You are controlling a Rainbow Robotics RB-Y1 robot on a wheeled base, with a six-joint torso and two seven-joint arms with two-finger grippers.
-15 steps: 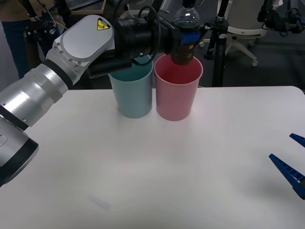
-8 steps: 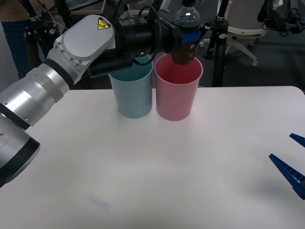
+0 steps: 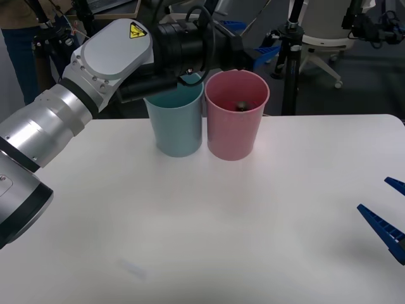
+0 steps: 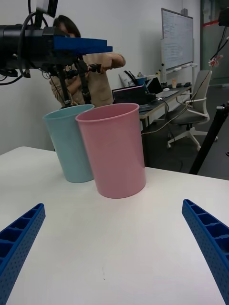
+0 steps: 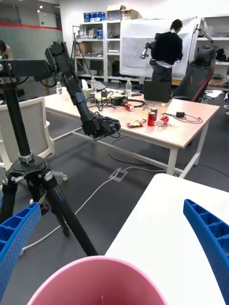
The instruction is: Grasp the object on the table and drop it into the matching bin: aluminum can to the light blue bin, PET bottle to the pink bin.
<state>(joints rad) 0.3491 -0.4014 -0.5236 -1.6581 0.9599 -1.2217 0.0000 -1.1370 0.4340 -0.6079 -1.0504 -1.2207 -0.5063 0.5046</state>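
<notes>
The bottle (image 3: 241, 106) lies inside the pink bin (image 3: 233, 126), which touches the light blue bin (image 3: 176, 123) at the bench's (image 3: 209, 221) far edge. The left end effector (image 3: 256, 45) hovers above, spread wide and empty — a yellow warning triangle (image 3: 137, 31) marks its arm. The right end effector (image 3: 387, 218) sits open, empty, near the right edge.

PET bottle (image 3: 241, 106) mostly hidden deep inside the pink bin (image 3: 235, 130), light blue bin (image 3: 175, 125) rim partly covered by the left arm, right fingers (image 3: 385, 228) cut off at the picture's edge

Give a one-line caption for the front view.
Left end effector open above the pink bin, bottle inside; right end effector open, low at the table's right edge.
</notes>
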